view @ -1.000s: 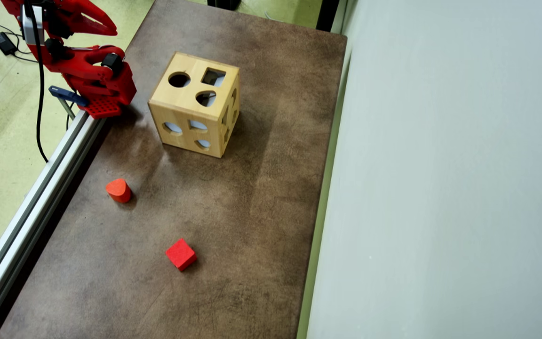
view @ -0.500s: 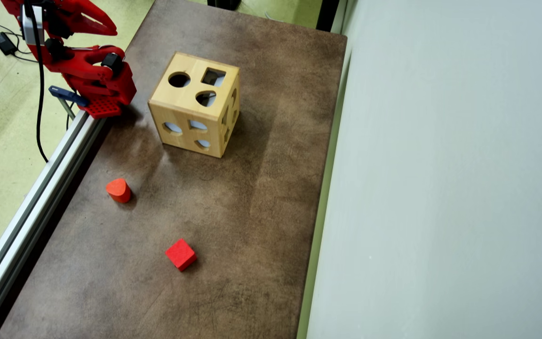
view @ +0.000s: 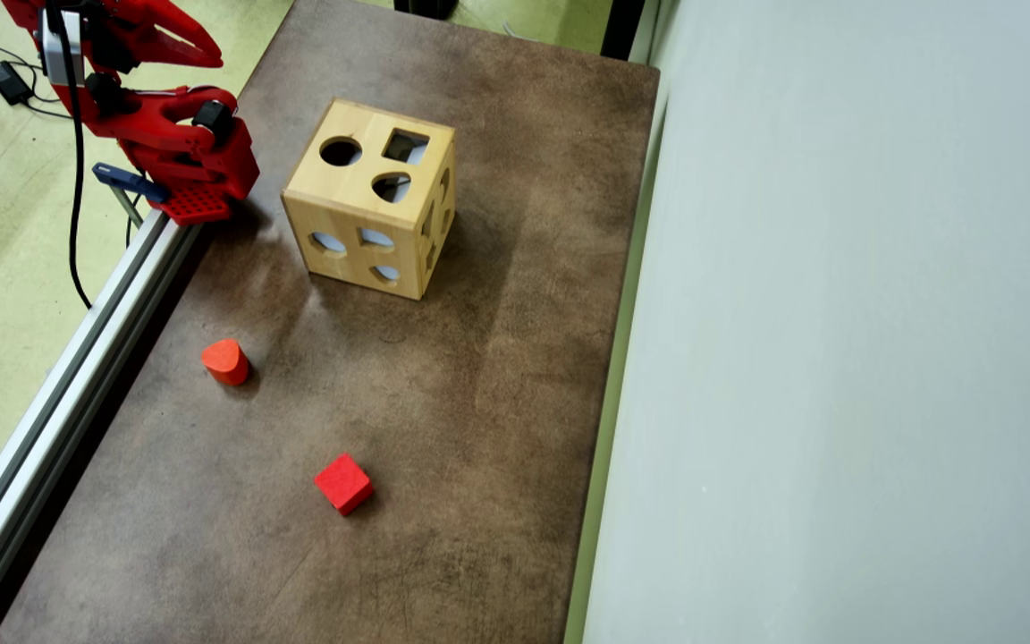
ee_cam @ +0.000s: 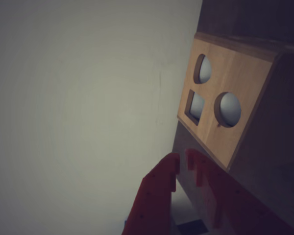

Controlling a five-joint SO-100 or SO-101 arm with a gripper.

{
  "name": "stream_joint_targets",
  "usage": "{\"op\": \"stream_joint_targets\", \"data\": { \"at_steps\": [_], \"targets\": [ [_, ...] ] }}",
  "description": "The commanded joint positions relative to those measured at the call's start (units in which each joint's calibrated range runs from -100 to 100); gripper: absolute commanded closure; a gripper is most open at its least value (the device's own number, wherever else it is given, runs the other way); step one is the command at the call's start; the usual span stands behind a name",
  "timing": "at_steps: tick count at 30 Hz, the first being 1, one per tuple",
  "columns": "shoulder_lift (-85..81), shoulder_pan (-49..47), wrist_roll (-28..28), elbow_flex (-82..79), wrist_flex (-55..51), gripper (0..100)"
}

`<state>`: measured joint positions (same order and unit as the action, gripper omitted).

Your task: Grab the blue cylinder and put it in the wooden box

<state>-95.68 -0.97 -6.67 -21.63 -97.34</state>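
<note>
The wooden box [view: 359, 193] stands on the brown table [view: 443, 402] toward its far end, with round, square and rounded cut-outs in its top and sides. In the wrist view the wooden box [ee_cam: 246, 73] fills the upper right. No blue cylinder shows in either view. My red gripper [view: 211, 55] is folded back above the arm's base [view: 202, 174] at the top left of the overhead view, well left of the box. In the wrist view the gripper [ee_cam: 182, 159] has its tips almost touching, with nothing between them.
An orange-red rounded block [view: 225, 361] and a red cube [view: 343, 483] lie on the near half of the table. An aluminium rail [view: 68, 376] runs along the left edge, and a grey wall [view: 837, 358] bounds the right. A blue clamp [view: 126, 179] sits by the base.
</note>
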Motion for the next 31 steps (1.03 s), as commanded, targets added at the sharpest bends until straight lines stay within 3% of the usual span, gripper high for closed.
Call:
{"op": "stream_joint_targets", "data": {
  "at_steps": [1, 31],
  "targets": [
    [0.43, -0.22, -0.34, 0.25, -0.49, 97],
    [0.43, -0.22, -0.34, 0.25, -0.49, 97]
  ]
}}
